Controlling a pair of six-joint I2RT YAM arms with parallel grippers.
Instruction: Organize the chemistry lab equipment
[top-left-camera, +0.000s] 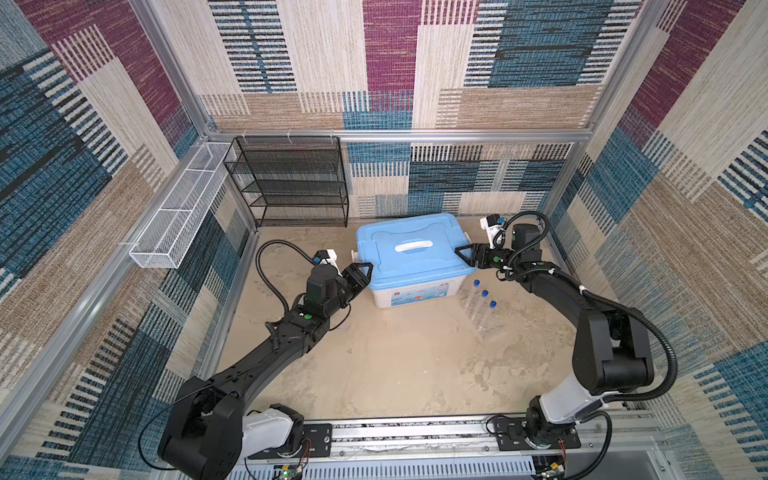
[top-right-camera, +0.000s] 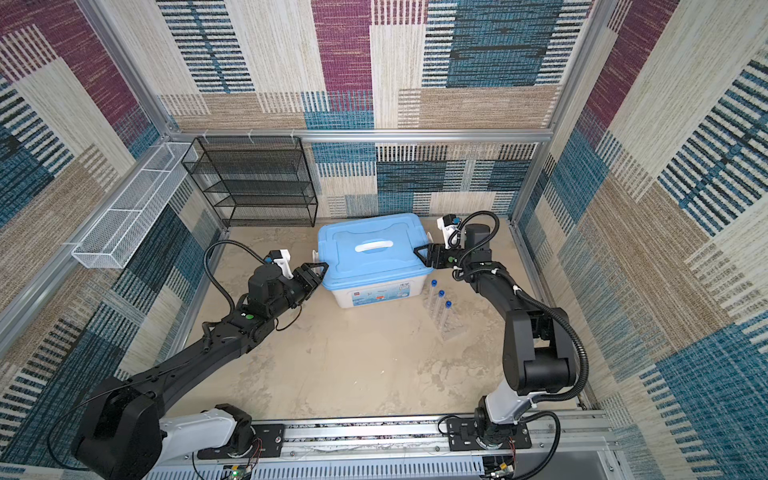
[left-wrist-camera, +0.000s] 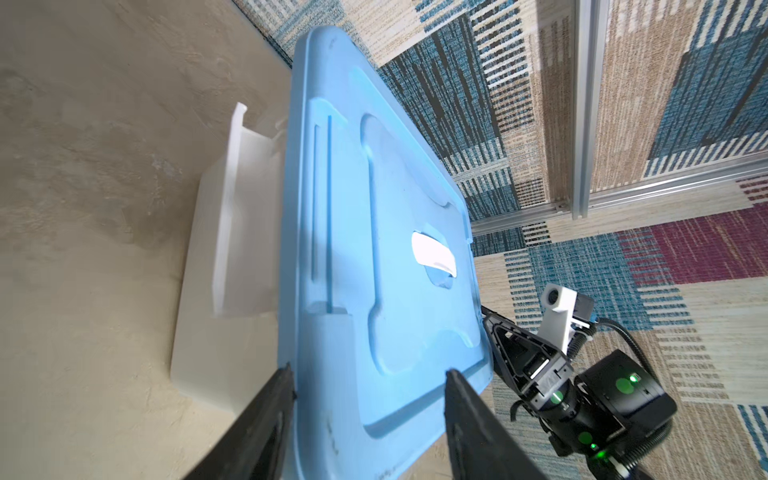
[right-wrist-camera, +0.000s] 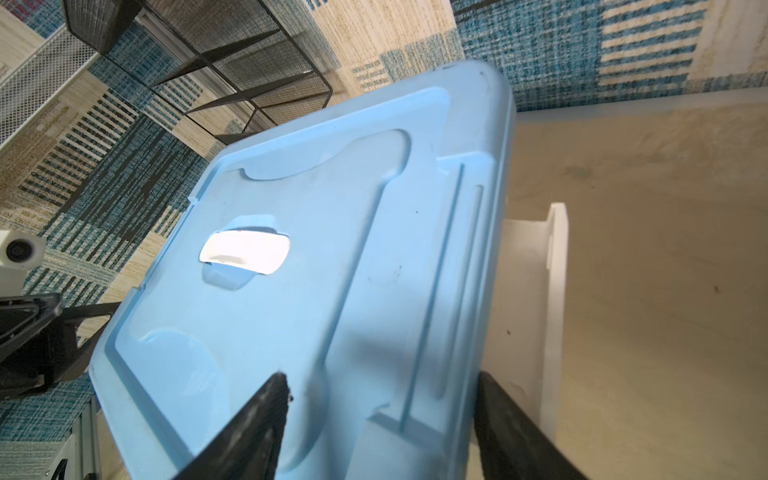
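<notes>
Beige tabletop (top-left-camera: 395, 365): left gripper (top-left-camera: 365, 274) and right gripper (top-left-camera: 461, 255) straddle lid (top-left-camera: 399, 268) ends, grip unclear.

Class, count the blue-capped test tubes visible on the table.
3. The test tubes lie side by side on the table beside the blue-lidded bin: one nearest it, one middle, one outermost. Others may be hidden inside the bin.

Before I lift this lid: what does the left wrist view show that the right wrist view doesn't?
Only the left wrist view: the right claw at the lid's far edge, with its white camera mount.
Only the right wrist view: the black wire rack, the white mesh basket and the left claw.
Both: the blue lid, its white handle, the tabletop, and that arm's own fingers straddling a lid edge. The test tubes appear in neither.
</notes>
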